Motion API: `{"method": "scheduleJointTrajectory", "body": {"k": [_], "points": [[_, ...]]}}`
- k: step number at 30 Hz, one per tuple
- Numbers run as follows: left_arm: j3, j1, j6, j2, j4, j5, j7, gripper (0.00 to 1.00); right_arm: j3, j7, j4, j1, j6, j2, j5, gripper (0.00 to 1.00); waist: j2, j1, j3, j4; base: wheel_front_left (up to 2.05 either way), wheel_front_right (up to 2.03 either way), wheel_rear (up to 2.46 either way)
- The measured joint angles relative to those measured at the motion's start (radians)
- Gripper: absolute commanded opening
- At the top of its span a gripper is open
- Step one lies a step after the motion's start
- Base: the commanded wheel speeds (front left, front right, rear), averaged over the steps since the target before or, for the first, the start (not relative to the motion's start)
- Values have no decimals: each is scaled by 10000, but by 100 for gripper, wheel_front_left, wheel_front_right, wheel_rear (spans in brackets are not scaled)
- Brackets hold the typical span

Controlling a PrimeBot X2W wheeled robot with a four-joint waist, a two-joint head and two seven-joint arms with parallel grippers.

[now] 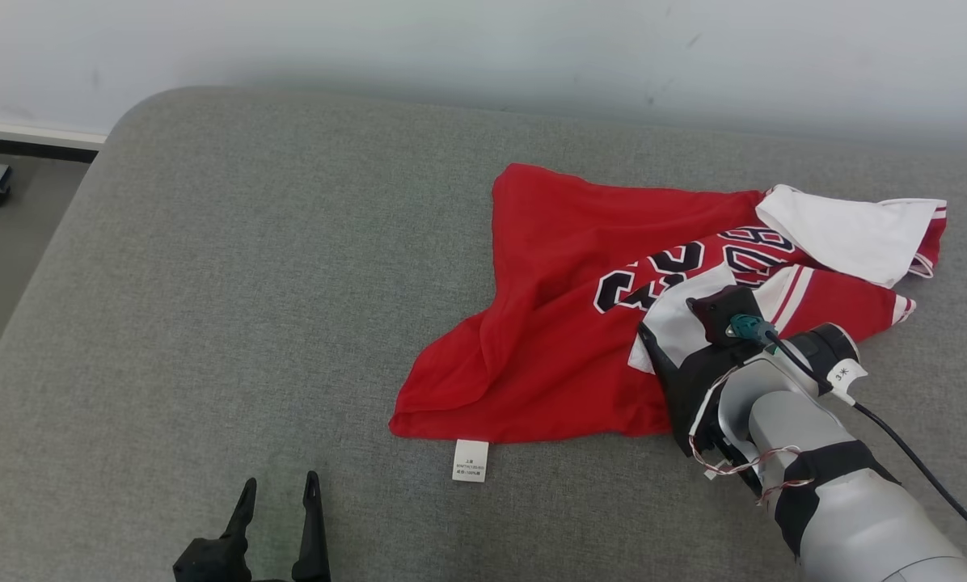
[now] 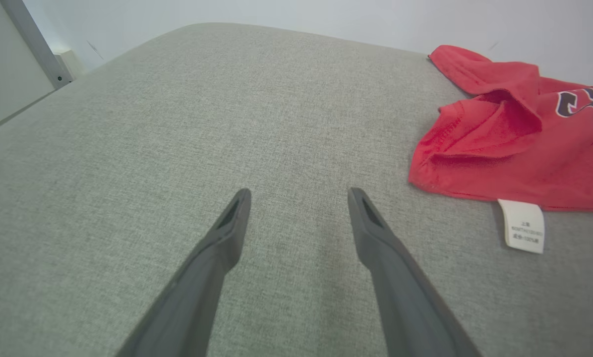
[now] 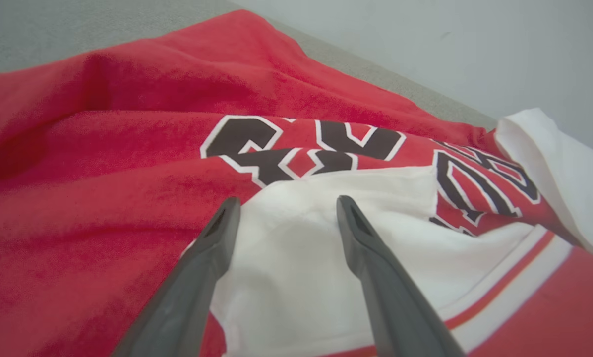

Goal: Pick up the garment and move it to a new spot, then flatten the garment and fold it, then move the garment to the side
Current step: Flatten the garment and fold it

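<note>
Right claw (image 3: 286,202) is released, fingers spread, nothing between them. It's nosed down over a white patch (image 3: 321,248) of the shirt (image 1: 564,339). I can't tell whether the tips touch the cloth or hang just above it.

Left claw (image 2: 299,192) is also released and empty, over bare tabletop (image 2: 128,124). The shirt's near edge lies ahead and to its right, well apart. A white care tag (image 2: 523,225) pokes out flat from the hem there.

Shirt: red knit, slightly fuzzy, with a black and white number print (image 3: 296,148) ahead of the right claw. White panels and red-and-white striped trim (image 3: 514,267) sit off to its right. It's crumpled, with soft ridges and a white flap (image 1: 847,230) turned over at the far end.

Handling, my read:
- Light and limp, with no stiffness. It'll sag from any single grip and trail across the surface.
- The tabletop cover is coarse grey weave, so I expect the cloth to drag and bunch rather than slide.
- The patch under the right claw lies flat, which makes for a poor pinch.
- The striped sleeve edge to its right or the raised fold to its left gives more to bite.
- Layers overlap there, so a deep pinch may take two.
- For flattening, the hem corner by the tag suits the left claw.
</note>
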Motion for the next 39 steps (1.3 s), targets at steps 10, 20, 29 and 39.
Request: {"method": "scheduleJointTrajectory", "body": {"k": [10,20,29,39], "points": [[6,-133,23,-2,-46,8,0,100,339,-230,531,-239,0,54,288,42,0,-1,184,34,0,0,0],[-31,-169,31,-2,-59,8,0,100,380,-596,945,-512,0,46,552,0,0,-1,263,84,0,0,0],[184,-96,23,-4,-29,77,0,100,144,-1243,727,-221,0,58,1035,0,1,-1,-64,-100,0,0,0],[548,311,-125,-6,50,207,0,100,-1361,-1371,-1308,1663,0,-454,1517,0,0,-2,-637,-877,0,0,0]]}}
